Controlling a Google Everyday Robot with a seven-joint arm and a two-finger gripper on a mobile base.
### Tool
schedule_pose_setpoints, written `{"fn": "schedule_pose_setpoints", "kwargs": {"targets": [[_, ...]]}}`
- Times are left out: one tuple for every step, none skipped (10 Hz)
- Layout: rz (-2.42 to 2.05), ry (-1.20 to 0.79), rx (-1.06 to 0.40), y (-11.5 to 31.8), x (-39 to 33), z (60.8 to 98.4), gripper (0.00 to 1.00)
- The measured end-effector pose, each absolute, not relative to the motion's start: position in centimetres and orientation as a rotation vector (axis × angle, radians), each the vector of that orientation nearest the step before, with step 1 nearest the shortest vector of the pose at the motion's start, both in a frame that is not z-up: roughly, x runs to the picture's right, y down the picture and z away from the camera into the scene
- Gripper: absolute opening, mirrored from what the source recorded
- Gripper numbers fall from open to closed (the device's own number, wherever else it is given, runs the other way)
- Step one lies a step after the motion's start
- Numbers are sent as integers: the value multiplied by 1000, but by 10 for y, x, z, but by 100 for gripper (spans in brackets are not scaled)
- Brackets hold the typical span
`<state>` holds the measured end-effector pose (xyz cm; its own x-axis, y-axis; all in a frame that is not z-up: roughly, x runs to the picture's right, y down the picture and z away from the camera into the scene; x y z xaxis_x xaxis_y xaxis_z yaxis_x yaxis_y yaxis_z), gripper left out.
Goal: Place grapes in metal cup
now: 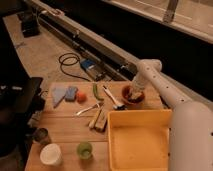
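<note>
Tool [129, 93] lowered into the red bowl [136, 102], grip state not discernible; the grapes, presumably hidden beneath it, judged light, soft and easily bruised, best taken gently around the cluster's middle; metal cup [41, 135] well apart from the tool across the bench [65, 125].

Single elevated view, set above and behind the arm [190, 130], whose white body fills the lower right foreground. It faces forward and steeply down across the whole wooden table [65, 127] to the floor [45, 55] beyond, at middle range. The gripper [131, 93] sits at the table's far right, over the red bowl [136, 103].
</note>
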<state>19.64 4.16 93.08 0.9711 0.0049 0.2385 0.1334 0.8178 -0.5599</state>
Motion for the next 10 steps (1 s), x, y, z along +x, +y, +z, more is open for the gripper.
{"fn": "schedule_pose_setpoints", "kwargs": {"targets": [[-69, -229, -594, 35, 198, 925, 19], [-73, -219, -571, 24, 199, 917, 19], [-77, -212, -535, 9, 200, 904, 19], [-78, -208, -508, -1, 201, 894, 19], [-78, -207, -478, -11, 202, 883, 19], [-79, -212, -437, -24, 201, 868, 19], [-82, -218, -398, -35, 199, 853, 19], [-88, -227, -369, -43, 194, 841, 19], [-103, -245, -329, -53, 183, 826, 19], [-125, -270, -296, -62, 165, 811, 19]]}}
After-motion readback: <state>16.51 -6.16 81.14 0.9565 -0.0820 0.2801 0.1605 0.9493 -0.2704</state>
